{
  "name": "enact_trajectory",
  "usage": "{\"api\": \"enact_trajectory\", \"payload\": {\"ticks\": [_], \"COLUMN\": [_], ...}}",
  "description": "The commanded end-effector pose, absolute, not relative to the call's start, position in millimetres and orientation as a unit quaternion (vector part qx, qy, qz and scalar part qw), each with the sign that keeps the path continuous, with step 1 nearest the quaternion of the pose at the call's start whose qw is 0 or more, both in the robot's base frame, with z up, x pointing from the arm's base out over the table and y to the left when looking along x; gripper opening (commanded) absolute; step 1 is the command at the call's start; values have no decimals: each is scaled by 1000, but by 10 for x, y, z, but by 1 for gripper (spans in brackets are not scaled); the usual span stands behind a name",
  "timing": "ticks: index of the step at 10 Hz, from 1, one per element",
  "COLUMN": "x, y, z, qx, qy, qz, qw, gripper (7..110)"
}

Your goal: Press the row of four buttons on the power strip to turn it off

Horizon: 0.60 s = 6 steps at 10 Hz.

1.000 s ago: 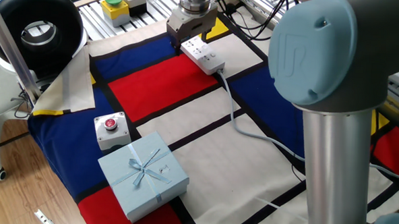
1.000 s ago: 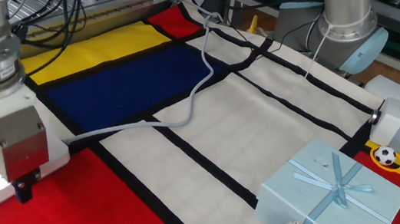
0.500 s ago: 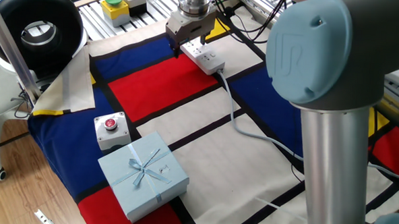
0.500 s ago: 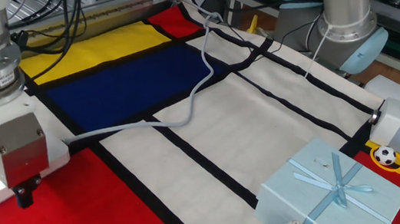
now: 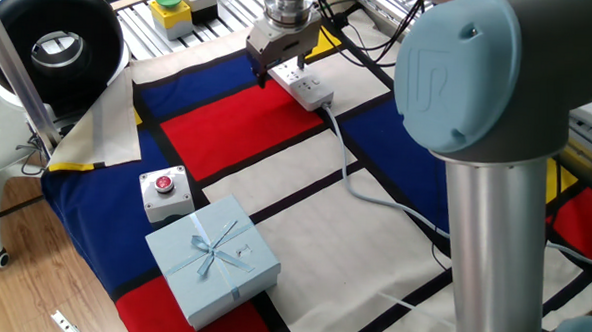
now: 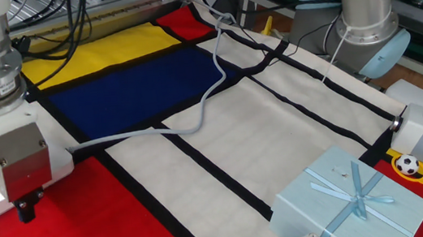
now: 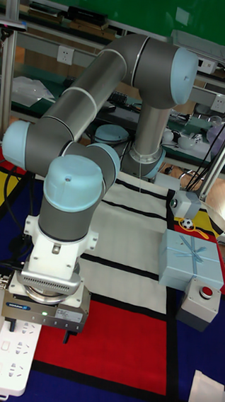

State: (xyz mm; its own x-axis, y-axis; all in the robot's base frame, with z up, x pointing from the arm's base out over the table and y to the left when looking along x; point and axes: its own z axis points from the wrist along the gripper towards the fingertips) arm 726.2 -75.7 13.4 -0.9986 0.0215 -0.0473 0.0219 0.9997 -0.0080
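The strip (image 5: pixel 302 83) lay at twelve o'clock on the checked cloth (image 5: pixel 238 123), its grey cord (image 6: pixel 194 112) trailing toward four; the buttons could not be made out; the gripper (image 5: pixel 277 77) hung over the strip's far end, fingers too hidden to tell; a blue box (image 5: pixel 212 257) sat at seven.

I see the power strip (image 5: pixel 302 83) lying flat at the cloth's twelve o'clock, white with dark sockets, grey cord trailing toward five o'clock; buttons indistinct.
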Motion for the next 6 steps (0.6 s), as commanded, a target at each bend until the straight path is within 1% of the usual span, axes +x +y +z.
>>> {"api": "enact_trajectory", "payload": {"ticks": [1, 6], "x": [7237, 7205], "y": [-743, -772], "z": [104, 148], "qx": [17, 16], "qy": [1000, 1000], "qz": [1, -1], "qw": [24, 21], "gripper": [22, 22]}}
